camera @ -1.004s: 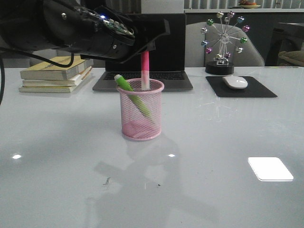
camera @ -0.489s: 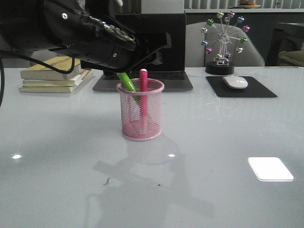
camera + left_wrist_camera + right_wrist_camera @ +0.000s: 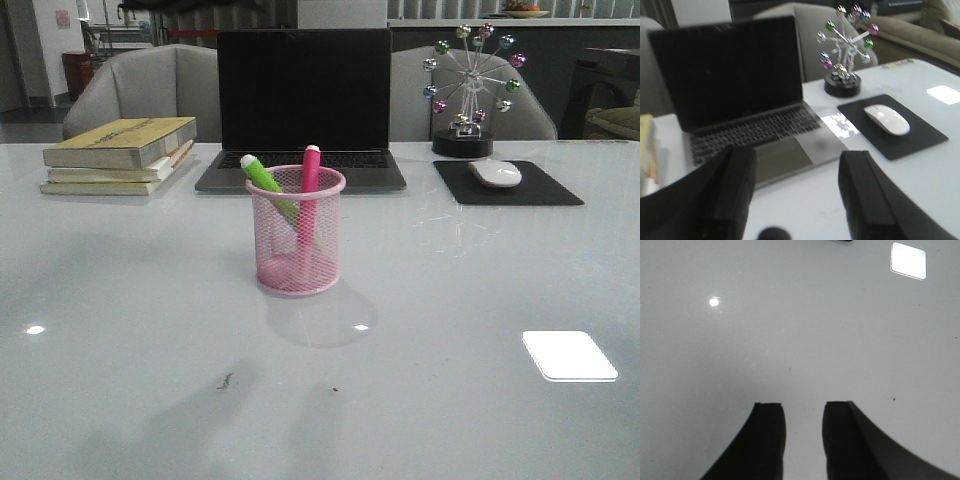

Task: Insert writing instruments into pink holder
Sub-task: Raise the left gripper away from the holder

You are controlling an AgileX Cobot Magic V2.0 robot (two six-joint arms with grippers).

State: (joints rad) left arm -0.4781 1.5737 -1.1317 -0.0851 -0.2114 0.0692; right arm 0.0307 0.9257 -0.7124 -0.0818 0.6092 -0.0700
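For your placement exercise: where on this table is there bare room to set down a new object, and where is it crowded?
Bare room: the wide near stretch in front of the pink holder, and the strips to its left and right. Crowded: the far edge, where the books, laptop, mouse pad with mouse and the ferris-wheel ornament line up. Both markers already stand in the holder.

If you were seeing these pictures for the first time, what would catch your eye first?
The pale pink wire-mesh pen cup at the table's centre, holding a lime green marker leaning left and a magenta pink marker nearly upright. Behind it sits an open dark laptop, with a colourful ball Ferris-wheel ornament to its right.
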